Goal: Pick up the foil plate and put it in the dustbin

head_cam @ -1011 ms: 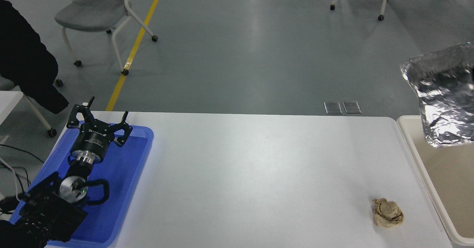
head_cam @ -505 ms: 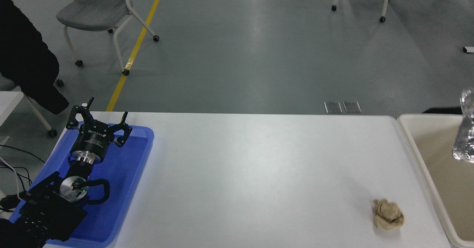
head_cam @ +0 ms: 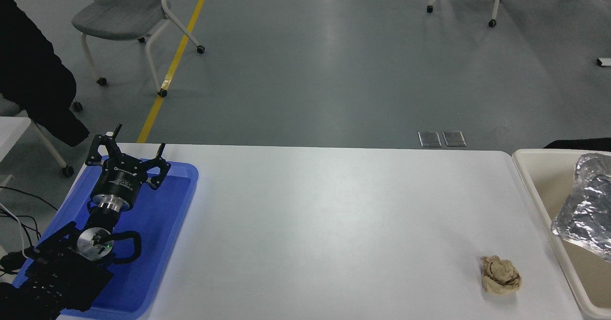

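Since the right arm isn't anywhere in shot, I honestly can't say what its jaws are doing, so no guess from me there. The only gripper you can see is the left gripper, parked at the lower left over the blue tray, with its jaws spread apart and nothing in them.

The foil plate is sitting at the far right edge of the view, inside the outline of the dustbin. It looks tilted and it's cut off by the edge of the picture. I can't tell if it's resting on the bin floor, leaning on a wall or being held from out of frame.

So my read is we're at the drop-off step, basically at the end. If something is holding it, the next move just needs a release with the plate clear of the rim, then pulling out without dragging the crinkly foil back up.

Out on the white desk there's a little crumpled brown paper wad near the bin, untouched. Some dark cloth and some chairs are at the top left.
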Action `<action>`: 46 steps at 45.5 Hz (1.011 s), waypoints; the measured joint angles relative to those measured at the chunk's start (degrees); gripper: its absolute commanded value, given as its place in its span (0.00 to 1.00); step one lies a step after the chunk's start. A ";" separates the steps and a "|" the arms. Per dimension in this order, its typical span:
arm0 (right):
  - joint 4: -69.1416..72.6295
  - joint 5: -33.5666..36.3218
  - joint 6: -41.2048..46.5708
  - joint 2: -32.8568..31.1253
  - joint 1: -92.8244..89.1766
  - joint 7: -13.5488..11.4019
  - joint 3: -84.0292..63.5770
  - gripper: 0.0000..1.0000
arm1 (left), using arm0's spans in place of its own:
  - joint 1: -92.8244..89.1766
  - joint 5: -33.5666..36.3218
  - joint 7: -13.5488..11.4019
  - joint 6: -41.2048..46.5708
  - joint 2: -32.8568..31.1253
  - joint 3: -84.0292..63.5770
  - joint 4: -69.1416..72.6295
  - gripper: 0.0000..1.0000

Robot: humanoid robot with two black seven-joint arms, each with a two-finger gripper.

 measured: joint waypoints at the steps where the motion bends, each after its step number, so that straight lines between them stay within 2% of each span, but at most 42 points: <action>1: -0.09 0.01 -0.03 0.08 -0.08 0.05 0.09 1.00 | 0.00 0.00 0.00 0.00 0.00 0.00 0.00 1.00; 15: -0.66 0.10 -0.22 0.81 0.55 0.54 0.66 1.00 | -0.02 0.00 0.00 0.00 0.00 0.00 -0.03 1.00; 22: 3.78 -0.21 0.07 -0.07 4.27 0.61 -1.90 1.00 | -0.06 0.00 0.01 0.00 0.00 0.00 -0.04 1.00; 36: 28.90 -2.54 1.47 -8.82 23.54 0.32 -16.24 1.00 | -0.13 0.00 0.10 0.00 -0.09 0.00 -0.05 1.00; 46: 44.32 -3.33 10.76 -9.72 43.52 0.18 -29.94 1.00 | -0.14 0.00 0.09 0.00 -0.08 0.00 -0.02 1.00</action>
